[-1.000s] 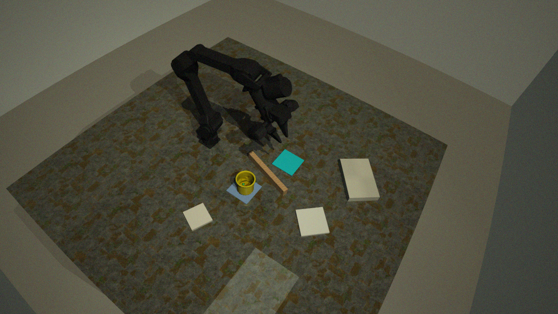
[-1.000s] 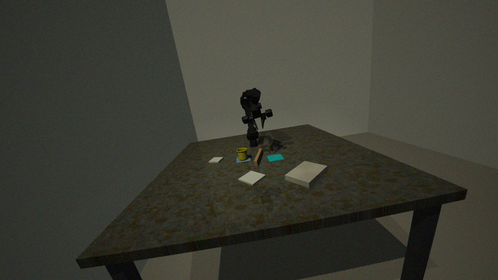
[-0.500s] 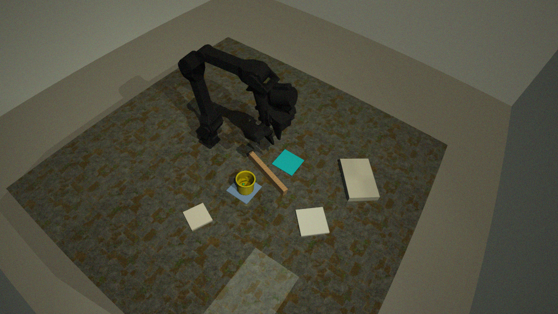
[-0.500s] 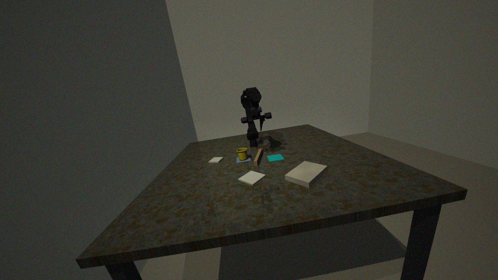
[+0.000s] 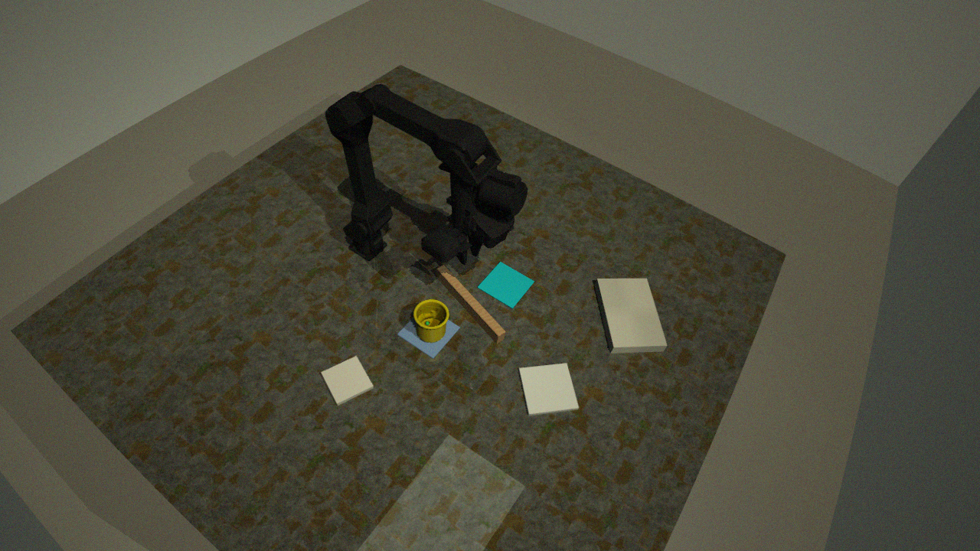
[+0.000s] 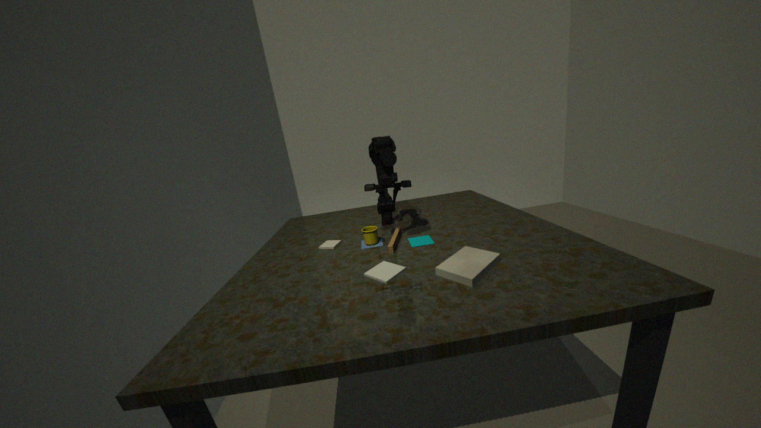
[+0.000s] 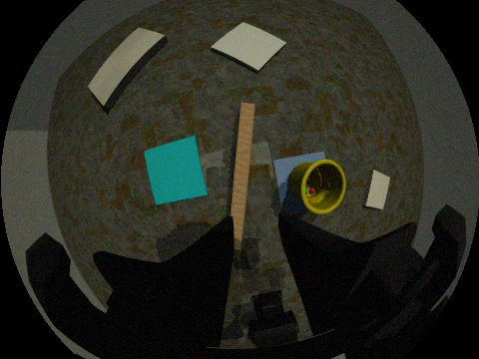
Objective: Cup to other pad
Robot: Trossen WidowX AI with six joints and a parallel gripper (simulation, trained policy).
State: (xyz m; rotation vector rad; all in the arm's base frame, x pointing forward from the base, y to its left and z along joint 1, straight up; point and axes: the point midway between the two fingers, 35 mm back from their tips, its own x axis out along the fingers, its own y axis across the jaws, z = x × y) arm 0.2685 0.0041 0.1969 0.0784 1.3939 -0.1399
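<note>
Wrist view: jaws (image 5: 470,259) (image 6: 390,201) spread apart; yellow cup (image 5: 431,321) (image 6: 370,235) (image 7: 298,185) upright on blue pad (image 5: 432,350) (image 6: 365,245) (image 7: 281,172).

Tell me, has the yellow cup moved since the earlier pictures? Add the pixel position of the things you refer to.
No, the yellow cup (image 5: 431,328) (image 6: 370,235) (image 7: 319,186) hasn't moved. It stands upright on the blue pad (image 5: 432,350) (image 6: 365,245) (image 7: 281,175), on the same side of the wooden bar (image 5: 472,305) (image 6: 393,241) (image 7: 243,160) as before.
</note>
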